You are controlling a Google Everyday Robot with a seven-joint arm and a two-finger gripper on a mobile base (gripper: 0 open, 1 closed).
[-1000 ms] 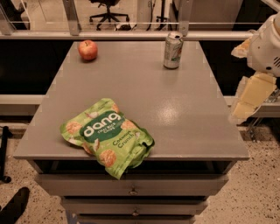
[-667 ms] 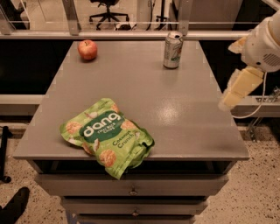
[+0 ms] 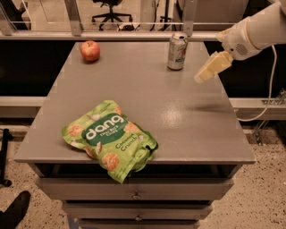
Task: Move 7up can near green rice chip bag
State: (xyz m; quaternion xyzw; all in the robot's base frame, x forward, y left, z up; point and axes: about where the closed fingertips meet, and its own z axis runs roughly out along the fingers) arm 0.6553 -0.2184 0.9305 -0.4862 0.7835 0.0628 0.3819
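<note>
The 7up can (image 3: 177, 51), silver-grey with a pale green label, stands upright at the far right of the grey table (image 3: 178, 112). The green rice chip bag (image 3: 109, 138) lies crinkled near the table's front left edge, far from the can. My gripper (image 3: 209, 69), pale yellow on a white arm, hangs in the air above the table's right side, a little to the right of the can and not touching it. It holds nothing.
A red apple (image 3: 90, 50) sits at the far left of the table. Drawers (image 3: 134, 194) are below the front edge. A rail (image 3: 111, 36) runs behind the table. An office chair (image 3: 111, 11) stands far back. A cable (image 3: 263, 103) hangs at right.
My gripper has moved left and down from beyond the table's right edge to above the table, closer to the can. The can, bag and apple have not moved.
</note>
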